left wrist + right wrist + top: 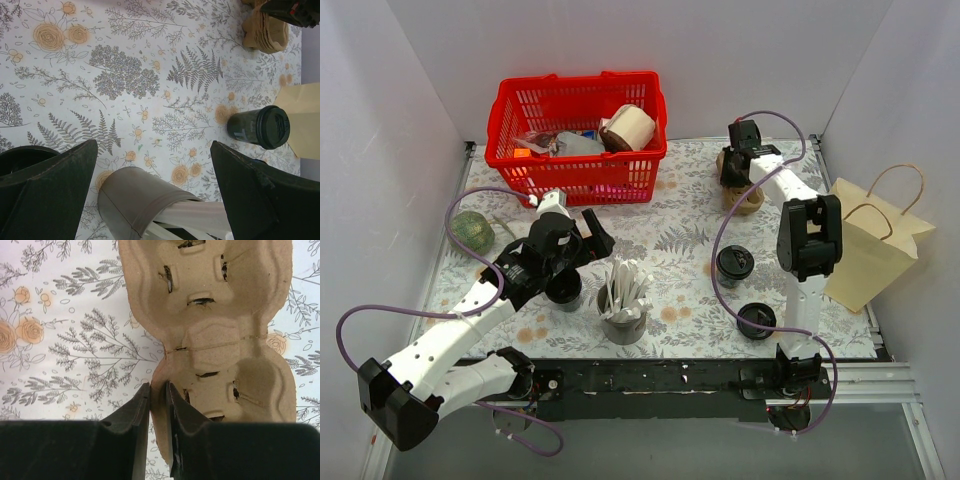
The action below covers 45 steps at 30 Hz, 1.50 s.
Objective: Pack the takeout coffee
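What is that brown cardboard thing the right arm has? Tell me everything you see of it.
A cup carrier of moulded tan pulp, matte and fibrous. It has rounded cup wells with small slits, all empty, and a crease across its middle. It sits open side up over the floral table cover, far right. The right gripper pinches its rim.

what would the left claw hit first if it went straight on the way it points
Probably the grey metal tin of white utensils, sitting right ahead of the open left claw. Depth is unclear: it could pass over it onto the floral table cover. The lidded coffee cup is off to the right.
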Each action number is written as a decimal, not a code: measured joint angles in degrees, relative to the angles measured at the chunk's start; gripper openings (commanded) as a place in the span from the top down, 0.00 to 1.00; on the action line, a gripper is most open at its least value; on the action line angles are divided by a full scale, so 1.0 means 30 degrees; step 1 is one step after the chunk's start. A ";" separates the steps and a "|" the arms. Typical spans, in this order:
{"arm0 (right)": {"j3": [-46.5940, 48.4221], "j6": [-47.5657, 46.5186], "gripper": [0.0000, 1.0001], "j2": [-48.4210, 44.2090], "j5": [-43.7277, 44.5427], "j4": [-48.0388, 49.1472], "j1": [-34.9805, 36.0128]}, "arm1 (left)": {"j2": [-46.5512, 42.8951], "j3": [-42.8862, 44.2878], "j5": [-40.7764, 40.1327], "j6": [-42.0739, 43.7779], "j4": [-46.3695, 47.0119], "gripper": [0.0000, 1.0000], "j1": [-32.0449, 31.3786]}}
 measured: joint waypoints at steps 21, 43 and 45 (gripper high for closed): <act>-0.0335 0.0408 0.72 -0.0291 -0.2579 -0.0044 -0.0736 | 0.0036 0.0000 0.0393 0.0073 0.0007 0.02 0.0000; -0.0335 0.0648 0.87 -0.0299 -0.2849 -0.0503 -0.0765 | 0.0036 0.0000 0.0590 0.0240 0.0146 0.02 0.0000; -0.0335 0.0663 0.87 -0.0313 -0.2820 -0.0503 -0.0765 | 0.0036 0.0000 0.0597 0.0262 0.0153 0.02 0.0000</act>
